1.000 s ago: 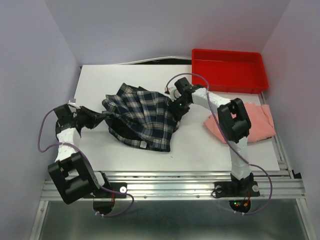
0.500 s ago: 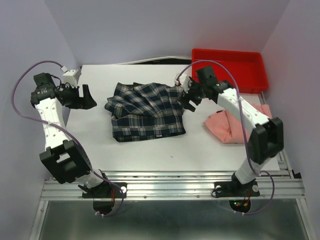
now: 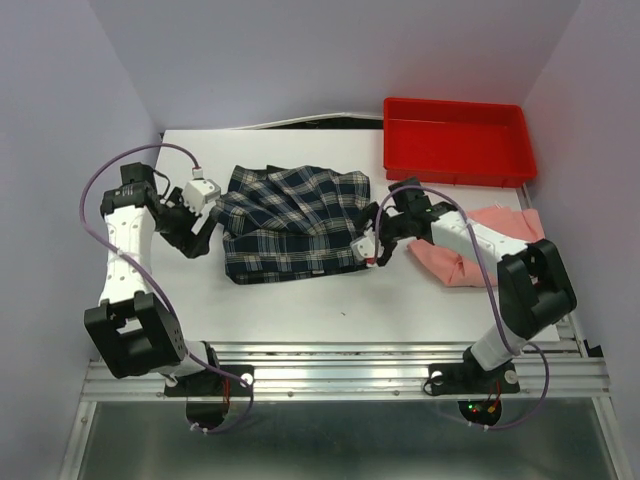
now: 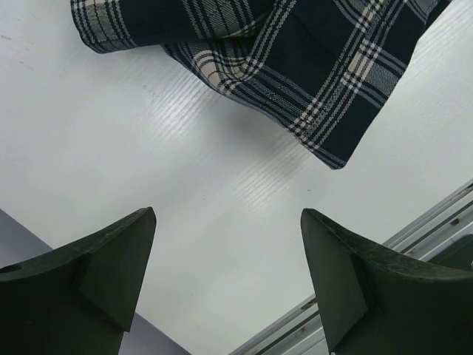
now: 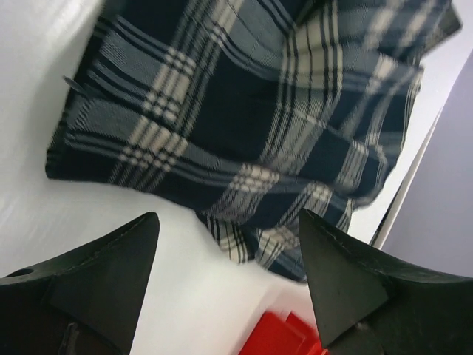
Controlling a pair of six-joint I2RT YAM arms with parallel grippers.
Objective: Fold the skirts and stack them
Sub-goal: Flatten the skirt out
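Note:
The plaid skirt (image 3: pixel 295 225) lies folded in a rough rectangle in the middle of the white table (image 3: pixel 300 300). My left gripper (image 3: pixel 200 225) stands open just off its left edge, and the left wrist view shows bare table between the fingers (image 4: pixel 111 274) with the plaid skirt (image 4: pixel 295 59) ahead. My right gripper (image 3: pixel 372 240) stands open at the skirt's right edge. In the right wrist view the plaid skirt (image 5: pixel 244 111) fills the area ahead of that gripper (image 5: pixel 228 216). The salmon-pink skirt (image 3: pixel 500 235) lies crumpled at the right, partly under the right arm.
A red plastic tray (image 3: pixel 455 140) stands at the back right corner, and a blurred piece of the tray (image 5: pixel 284 336) shows low in the right wrist view. The table's metal front rail (image 3: pixel 340 365) runs along the near edge. Grey walls close in both sides.
Both grippers opened and let go of the plaid skirt, which now lies folded flat. The arms swung away and have come back beside its left and right edges.

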